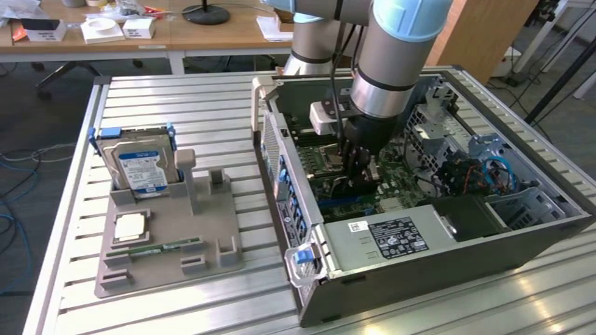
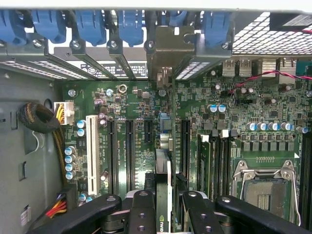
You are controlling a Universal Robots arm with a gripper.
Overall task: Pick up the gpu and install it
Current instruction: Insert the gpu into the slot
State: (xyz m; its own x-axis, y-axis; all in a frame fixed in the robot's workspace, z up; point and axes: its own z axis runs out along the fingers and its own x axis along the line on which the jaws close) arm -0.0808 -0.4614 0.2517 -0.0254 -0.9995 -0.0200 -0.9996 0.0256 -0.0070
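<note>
My gripper (image 1: 359, 174) reaches down into the open computer case (image 1: 308, 209), over the green motherboard (image 1: 396, 183). In the wrist view the gpu (image 2: 165, 165) appears edge-on, a thin dark card running between the black fingers (image 2: 141, 204). The gripper (image 2: 164, 197) is shut on it. The card's pale metal bracket (image 2: 163, 53) stands at the case's rear slot openings, under the blue clips (image 2: 129, 24). The card stands upright over the motherboard (image 2: 234, 122), between the long black expansion slots (image 2: 129, 151) and another slot (image 2: 185, 146). I cannot tell whether its edge is seated in a slot.
Beside the case, a grey holder (image 1: 186, 237) on the slatted table carries a hard drive (image 1: 139, 164), a processor (image 1: 130, 227) and a memory stick (image 1: 153, 250). Inside the case are the power supply (image 1: 391, 237), a drive cage with cables (image 1: 475, 174), the processor socket (image 2: 265, 187) and a cable bundle (image 2: 39, 119).
</note>
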